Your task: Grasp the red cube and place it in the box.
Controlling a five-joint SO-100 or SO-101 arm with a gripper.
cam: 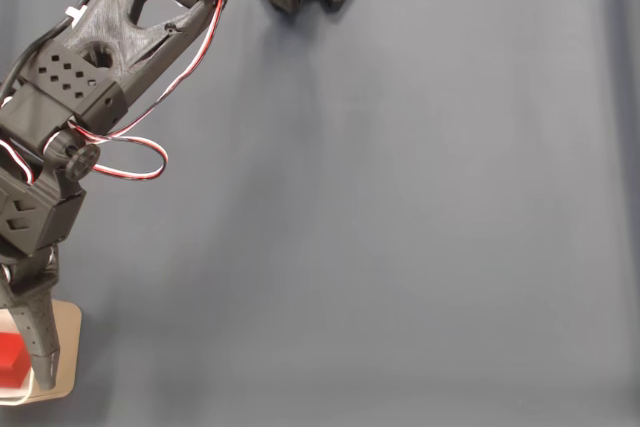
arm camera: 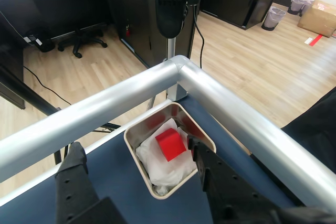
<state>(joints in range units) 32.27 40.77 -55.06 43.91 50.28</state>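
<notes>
Inside box (arm camera: pixel 137 139), red cube (arm camera: pixel 170 144) between parted fingers (arm camera: pixel 75 169).

**Count of things on site**

One red cube (arm camera: pixel 170 145). One box (arm camera: pixel 137 131), cream, open-topped. One black hand (arm camera: pixel 137 177) with two fingers (arm camera: pixel 72 171). One table (cam: pixel 400 227), dark blue top. Floor beyond in wrist view: one office chair (arm camera: pixel 68 3), two waste bins (arm camera: pixel 286 13), one cardboard carton (arm camera: pixel 319 17).
</notes>
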